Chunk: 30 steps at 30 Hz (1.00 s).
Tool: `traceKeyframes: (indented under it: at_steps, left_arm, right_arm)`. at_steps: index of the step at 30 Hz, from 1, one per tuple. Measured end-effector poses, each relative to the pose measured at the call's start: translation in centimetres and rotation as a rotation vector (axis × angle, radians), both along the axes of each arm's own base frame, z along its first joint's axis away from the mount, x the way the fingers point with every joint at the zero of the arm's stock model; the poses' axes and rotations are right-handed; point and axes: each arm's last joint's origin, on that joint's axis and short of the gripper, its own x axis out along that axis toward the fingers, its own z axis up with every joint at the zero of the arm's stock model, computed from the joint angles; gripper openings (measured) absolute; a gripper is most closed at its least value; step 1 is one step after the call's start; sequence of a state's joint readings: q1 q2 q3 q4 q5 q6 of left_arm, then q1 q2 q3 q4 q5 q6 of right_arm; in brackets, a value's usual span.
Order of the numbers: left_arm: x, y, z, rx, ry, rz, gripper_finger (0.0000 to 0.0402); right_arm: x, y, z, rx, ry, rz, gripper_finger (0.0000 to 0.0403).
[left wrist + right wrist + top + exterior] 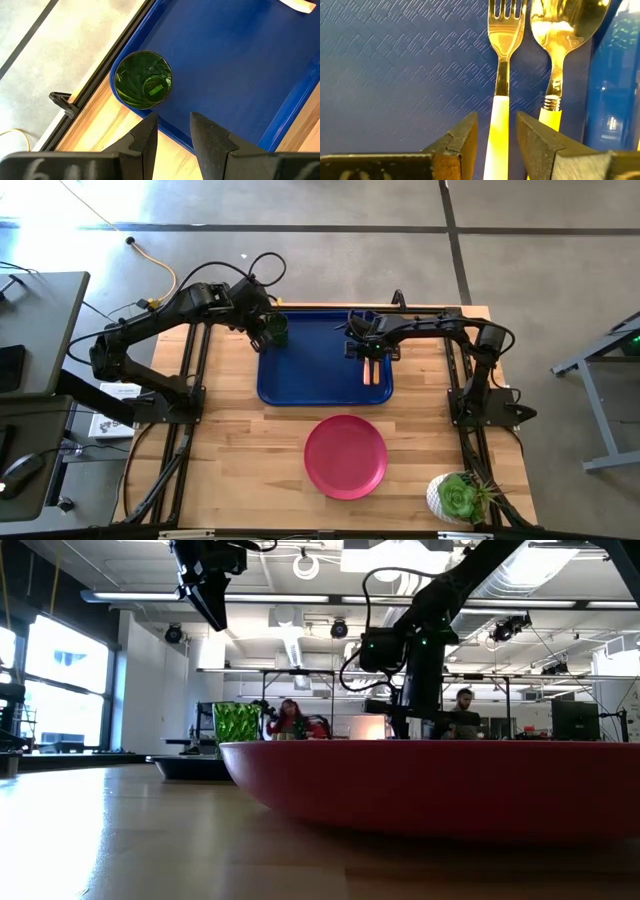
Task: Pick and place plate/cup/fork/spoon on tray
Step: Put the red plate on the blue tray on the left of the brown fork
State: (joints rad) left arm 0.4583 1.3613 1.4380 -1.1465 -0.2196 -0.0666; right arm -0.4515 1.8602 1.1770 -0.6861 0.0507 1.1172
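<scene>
Now | fork (501, 75) and spoon (559, 55) parallel on tray (310, 370) | handles toward plate (345, 456)

Two dark arms, matte black links, chunky joints. Left arm (170, 315) at upper left of high view, black cables looping over wrist. Right arm (440, 330) at upper right, thin cable arcing above. Green indicator lights glowing on housing at centre of low view. Fingers (145, 145) flat, wedge-shaped, black; faint pale markings on base.

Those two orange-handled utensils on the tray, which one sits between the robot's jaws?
The fork: its handle runs between the right gripper jaws. The spoon lies beside it, outside them.
</scene>
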Motion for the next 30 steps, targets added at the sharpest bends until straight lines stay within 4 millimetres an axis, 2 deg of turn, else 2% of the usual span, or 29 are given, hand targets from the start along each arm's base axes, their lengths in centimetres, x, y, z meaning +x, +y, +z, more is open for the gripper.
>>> traceKeyframes:
  at_steps: [6, 13, 16, 20, 25, 30]
  left_arm:
    - [0.0, 0.0, 0.0, 0.0, 0.0, 0.0, 0.0103]
    - [0.0, 0.0, 0.0, 0.0, 0.0, 0.0, 0.0103]
    - [0.0, 0.0, 0.0, -0.005, 0.001, -0.002, 0.0103]
    - [-0.1, -0.4, -0.2, -0.076, -0.001, -0.028, 0.0103]
    - [0.1, -1.7, -0.4, -0.192, -0.008, -0.094, 0.0103]
    - [0.8, -3.5, -0.4, -0.203, -0.005, -0.162, 0.0103]
  right_arm:
    - [-0.1, 0.1, 0.8, 0.02, -0.036, 0.004, 0.0126]
    - [-0.7, 0.5, 3.8, -0.029, -0.111, 0.007, 0.0126]
    - [-0.7, 1.4, 5.1, -0.004, -0.172, 0.04, 0.0126]
    - [-0.2, 3.9, 6.7, 0.057, -0.26, 0.14, 0.0126]
    - [0.5, 8.8, 8.4, 0.08, -0.315, 0.285, 0.0126]
    - [0.7, 13.4, 8.9, 0.078, -0.319, 0.41, 0.0126]
